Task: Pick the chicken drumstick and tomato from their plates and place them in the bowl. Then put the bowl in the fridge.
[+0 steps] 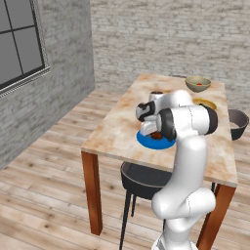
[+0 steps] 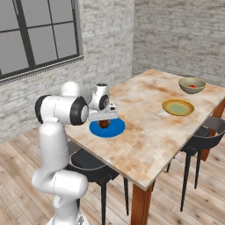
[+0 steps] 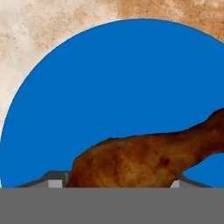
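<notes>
My gripper [image 3: 114,183] reaches straight down onto the blue plate [image 3: 109,87] near the table's front edge, with a fingertip pressed against each side of the chicken drumstick [image 3: 144,157] at its thick end. The drumstick lies on the plate, its thin end pointing right in the hand view. From the right base view the gripper [image 2: 103,121] stands over the drumstick [image 2: 103,124] on the blue plate [image 2: 115,129]. At the far end of the table the tomato [image 2: 192,86] lies inside the bowl [image 2: 186,89]. The yellow-rimmed plate [image 2: 178,107] beside the bowl is bare.
The wooden table [image 1: 117,132] has dark chairs tucked at its near side [image 1: 141,178] and its right side [image 1: 238,122]. Brick walls with a window [image 2: 39,35] stand to the left. My own arm [image 1: 188,122] covers part of the blue plate in the left base view.
</notes>
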